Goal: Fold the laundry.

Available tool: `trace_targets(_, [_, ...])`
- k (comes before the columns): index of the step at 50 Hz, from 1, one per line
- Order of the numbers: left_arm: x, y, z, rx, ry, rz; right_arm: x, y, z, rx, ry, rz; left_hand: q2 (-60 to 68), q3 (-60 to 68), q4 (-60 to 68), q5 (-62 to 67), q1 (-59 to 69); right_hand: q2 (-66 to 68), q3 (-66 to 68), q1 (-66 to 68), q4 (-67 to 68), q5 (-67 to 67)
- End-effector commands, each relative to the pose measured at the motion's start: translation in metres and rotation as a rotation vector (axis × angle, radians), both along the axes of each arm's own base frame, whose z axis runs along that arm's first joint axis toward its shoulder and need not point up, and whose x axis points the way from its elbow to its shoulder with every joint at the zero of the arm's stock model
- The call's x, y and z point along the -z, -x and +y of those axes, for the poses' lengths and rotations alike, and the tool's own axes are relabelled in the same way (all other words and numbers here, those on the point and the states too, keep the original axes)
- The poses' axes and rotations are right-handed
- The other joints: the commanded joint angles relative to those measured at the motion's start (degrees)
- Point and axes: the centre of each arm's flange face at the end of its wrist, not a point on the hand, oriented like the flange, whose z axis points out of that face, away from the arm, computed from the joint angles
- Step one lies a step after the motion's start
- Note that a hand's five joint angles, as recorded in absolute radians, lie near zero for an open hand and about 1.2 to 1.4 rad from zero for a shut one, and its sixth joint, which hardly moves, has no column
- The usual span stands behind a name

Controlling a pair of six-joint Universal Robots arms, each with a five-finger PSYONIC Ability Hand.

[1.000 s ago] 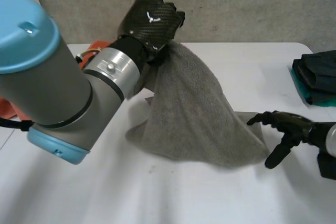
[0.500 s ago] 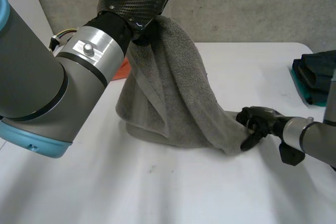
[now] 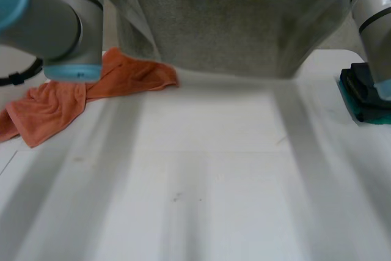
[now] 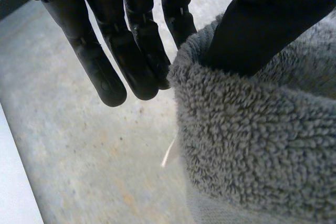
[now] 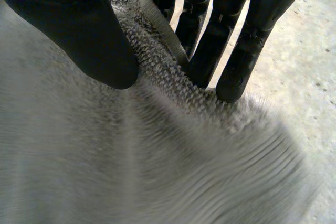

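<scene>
The fluffy grey towel (image 3: 220, 22) hangs up high, spread wide. An orange cloth (image 3: 91, 87) lies crumpled on the white table (image 3: 214, 181) at the left. Dark folded clothes (image 3: 359, 91) sit far right.

towel (image 3: 226, 22) hanging at back | cloth (image 3: 61, 99) on table (image 3: 214, 181) left | stack (image 3: 366, 93) right

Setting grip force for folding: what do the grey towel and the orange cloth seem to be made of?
The grey towel looks like terry, probably cotton: matte, looped pile in the left wrist view. The orange cloth looks thinner, a soft matte fabric lying in crumpled folds; fibre unclear.
</scene>
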Motion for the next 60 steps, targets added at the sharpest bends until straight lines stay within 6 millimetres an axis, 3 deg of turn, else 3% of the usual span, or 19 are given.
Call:
trace_targets(1, [0.088, -0.006, 0.018, 0.017, -0.223, -0.111, 0.072, -0.006, 0.023, 0.013, -0.193, 0.19, 11.37, 11.63, 11.15, 13.64, 15.67, 12.61, 12.41, 23.3, 12.02, 13.39])
trace_targets(2, [0.101, -0.007, 0.022, 0.02, -0.259, -0.131, 0.092, -0.006, 0.028, 0.016, -0.249, 0.236, 11.37, 11.63, 11.15, 13.64, 15.67, 12.61, 12.41, 23.3, 12.02, 13.39])
trace_targets(3, [0.131, -0.01, 0.03, 0.025, -0.34, -0.172, 0.102, -0.006, 0.032, 0.014, -0.276, 0.257, 11.37, 11.63, 11.15, 13.64, 15.67, 12.61, 12.41, 23.3, 12.02, 13.39])
trace_targets(6, [0.171, -0.016, 0.046, 0.028, -0.454, -0.232, 0.138, -0.002, 0.045, 0.012, -0.378, 0.323, 11.37, 11.63, 11.15, 13.64, 15.67, 12.61, 12.41, 23.3, 12.02, 13.39])
trace_targets(7, [0.194, -0.021, 0.057, 0.027, -0.522, -0.269, 0.146, 0.0, 0.049, 0.011, -0.402, 0.336, 11.37, 11.63, 11.15, 13.64, 15.67, 12.61, 12.41, 23.3, 12.02, 13.39])
trace_targets(9, [0.212, -0.026, 0.068, 0.027, -0.581, -0.3, 0.169, 0.003, 0.057, 0.004, -0.469, 0.371, 11.37, 11.63, 11.15, 13.64, 15.67, 12.61, 12.41, 23.3, 12.02, 13.39])
trace_targets(13, [0.247, -0.04, 0.1, 0.03, -0.713, -0.382, 0.194, 0.008, 0.069, -0.005, -0.547, 0.41, 10.56, 10.82, 10.34, 12.83, 14.86, 12.61, 12.41, 23.3, 12.02, 13.39])
trace_targets(16, [0.252, -0.046, 0.115, 0.034, -0.771, -0.415, 0.203, 0.01, 0.077, -0.011, -0.581, 0.442, -2.18, -1.92, -2.4, 0.09, 2.12, 12.61, 12.41, 23.3, 12.02, 13.39])
trace_targets(17, [0.249, -0.049, 0.125, 0.044, -0.808, -0.435, 0.205, 0.01, 0.078, -0.012, -0.587, 0.453, -18.22, -17.96, -18.44, -15.95, -13.92, 12.61, 12.41, 23.3, 12.02, 13.39])
trace_targets(20, [0.243, -0.051, 0.14, 0.064, -0.867, -0.467, 0.21, 0.012, 0.085, -0.021, -0.624, 0.485, -41.7, -41.44, -41.92, -39.44, -37.41, 12.61, 12.41, 23.3, 12.02, 13.39])
trace_targets(23, [0.226, -0.052, 0.148, 0.081, -0.894, -0.488, 0.213, 0.013, 0.088, -0.026, -0.644, 0.492, -46.47, -46.21, -46.69, -44.2, -42.17, 12.61, 12.41, 23.3, 12.02, 13.39])
trace_targets(28, [0.191, -0.048, 0.132, 0.088, -0.844, -0.426, 0.217, 0.014, 0.092, -0.029, -0.657, 0.504, -43.79, -43.53, -44.01, -41.52, -39.49, 12.61, 12.41, 23.3, 12.02, 13.39])
trace_targets(33, [0.163, -0.038, 0.101, 0.139, -0.772, -0.346, 0.221, 0.014, 0.096, -0.034, -0.669, 0.513, -38.41, -38.15, -38.63, -36.14, -34.11, 12.61, 12.41, 23.3, 12.02, 13.39])
trace_targets(40, [0.199, -0.022, 0.057, 0.156, -0.855, -0.382, 0.225, 0.013, 0.1, -0.054, -0.679, 0.519, -30.16, -29.9, -30.38, -27.89, -25.86, 12.61, 12.41, 23.3, 12.02, 13.39])
trace_targets(46, [0.249, -0.014, 0.025, 0.11, -0.934, -0.535, 0.227, 0.013, 0.102, -0.062, -0.687, 0.524, -32.33, -32.07, -32.55, -30.06, -28.03, 12.61, 12.41, 23.3, 12.02, 13.39])
trace_targets(51, [0.257, -0.022, 0.016, 0.038, -0.927, -0.594, 0.227, 0.015, 0.1, -0.056, -0.69, 0.523, -34.02, -33.76, -34.24, -31.75, -29.72, 12.61, 12.41, 23.3, 12.02, 13.39])
trace_targets(60, [0.274, -0.025, 0.018, 0.02, -0.977, -0.621, 0.225, 0.016, 0.097, -0.049, -0.682, 0.519, -34.02, -33.76, -34.24, -31.76, -29.73, 12.61, 12.41, 23.3, 12.02, 13.39])
